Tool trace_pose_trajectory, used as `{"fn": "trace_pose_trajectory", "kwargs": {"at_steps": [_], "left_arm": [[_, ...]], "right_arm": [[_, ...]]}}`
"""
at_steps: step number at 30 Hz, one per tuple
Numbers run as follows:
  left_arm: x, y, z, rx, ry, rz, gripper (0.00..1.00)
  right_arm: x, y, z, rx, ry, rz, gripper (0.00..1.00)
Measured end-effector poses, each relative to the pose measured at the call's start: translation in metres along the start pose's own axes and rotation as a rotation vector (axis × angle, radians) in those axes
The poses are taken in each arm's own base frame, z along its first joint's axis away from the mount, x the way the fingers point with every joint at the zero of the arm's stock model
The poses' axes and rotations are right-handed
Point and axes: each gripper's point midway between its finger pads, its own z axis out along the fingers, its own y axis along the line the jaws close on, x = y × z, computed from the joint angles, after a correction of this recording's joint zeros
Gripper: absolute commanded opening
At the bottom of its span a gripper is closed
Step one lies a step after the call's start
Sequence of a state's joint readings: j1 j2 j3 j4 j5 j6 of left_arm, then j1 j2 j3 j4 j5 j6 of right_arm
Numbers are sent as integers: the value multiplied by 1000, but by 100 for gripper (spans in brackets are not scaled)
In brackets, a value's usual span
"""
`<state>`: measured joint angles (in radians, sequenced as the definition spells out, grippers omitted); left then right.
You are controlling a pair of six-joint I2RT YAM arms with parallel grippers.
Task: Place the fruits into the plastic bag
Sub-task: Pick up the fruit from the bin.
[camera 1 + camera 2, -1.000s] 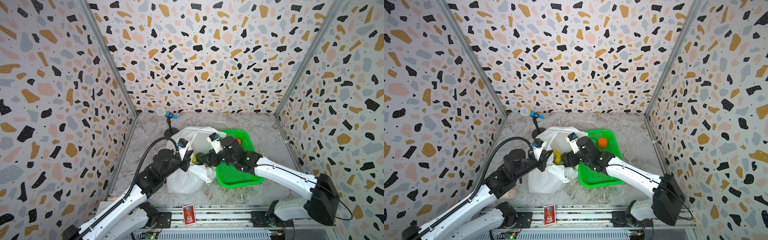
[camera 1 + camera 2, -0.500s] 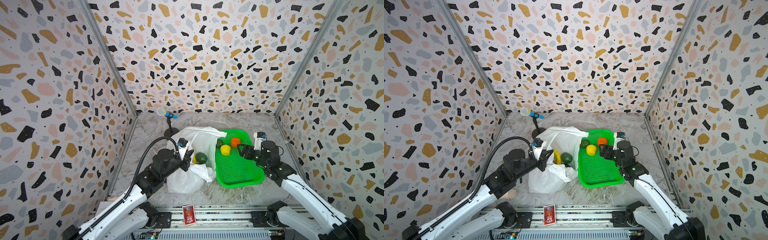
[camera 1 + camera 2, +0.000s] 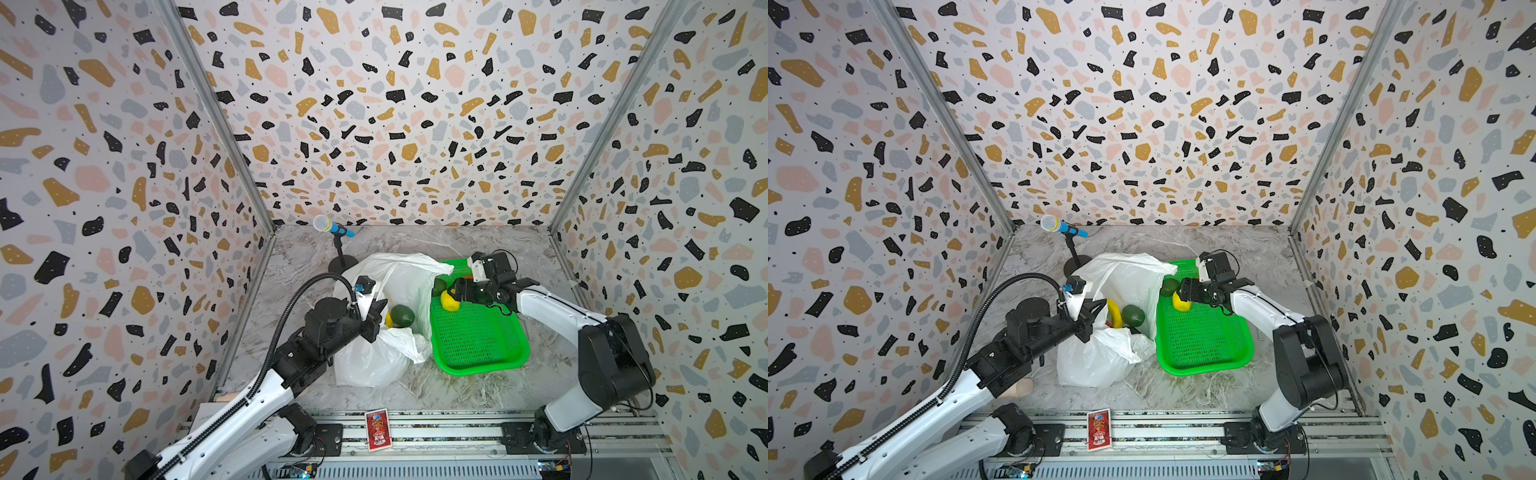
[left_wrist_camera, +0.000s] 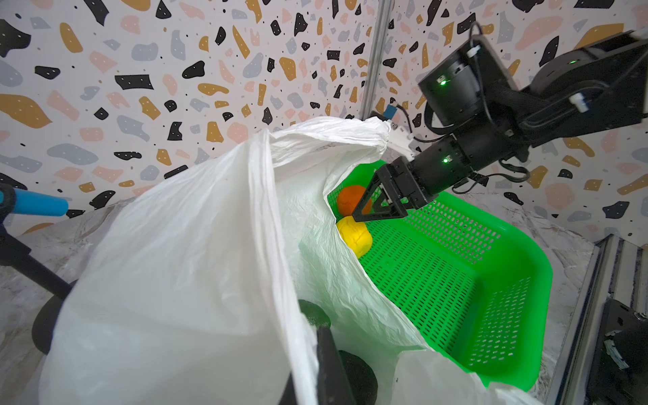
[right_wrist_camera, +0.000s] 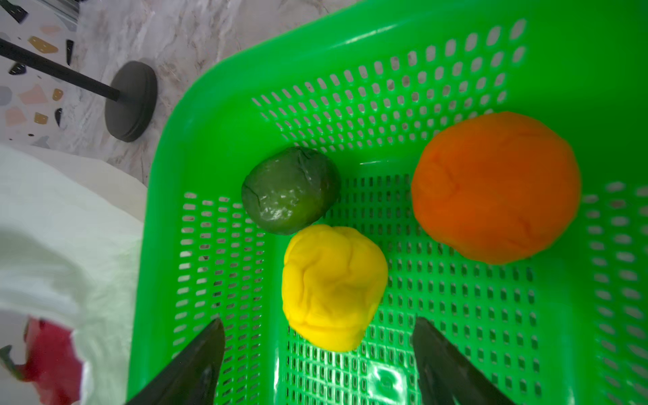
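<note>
Right wrist view: my right gripper [image 5: 317,322], spread, hangs over the lemon [image 5: 333,280] in the tray [image 5: 350,52] (avocado [image 5: 291,189], orange [image 5: 494,189] beside). In a top view my left gripper [image 3: 376,318] pinches the bag [image 3: 374,361], 9 o'clock of the tray.

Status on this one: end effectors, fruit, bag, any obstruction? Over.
Left end effector shut on plastic bag rim, mouth open. Right end effector open over lemon in green tray, beside avocado and orange. Nothing blocking.

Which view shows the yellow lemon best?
Right wrist view: the lemon is close and whole, ahead of the open jaws. Both top views show it small, partly under the right gripper; left wrist view, partly behind the plastic bag.
</note>
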<state>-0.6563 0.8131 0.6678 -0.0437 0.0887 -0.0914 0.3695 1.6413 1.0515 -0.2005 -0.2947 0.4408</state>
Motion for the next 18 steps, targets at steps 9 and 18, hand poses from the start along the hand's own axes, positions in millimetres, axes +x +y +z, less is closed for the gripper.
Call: {"fn": "trace_pose_trajectory", "kwargs": {"at_steps": [9,18], "left_arm": [[0,0,-3,1,-9,-4,0],[4,0,-4,1,-6,-10,0]], "right_arm": [[40,-5,53,90,152,-71,70],[36,-10,37,138,76,-96,40]]}}
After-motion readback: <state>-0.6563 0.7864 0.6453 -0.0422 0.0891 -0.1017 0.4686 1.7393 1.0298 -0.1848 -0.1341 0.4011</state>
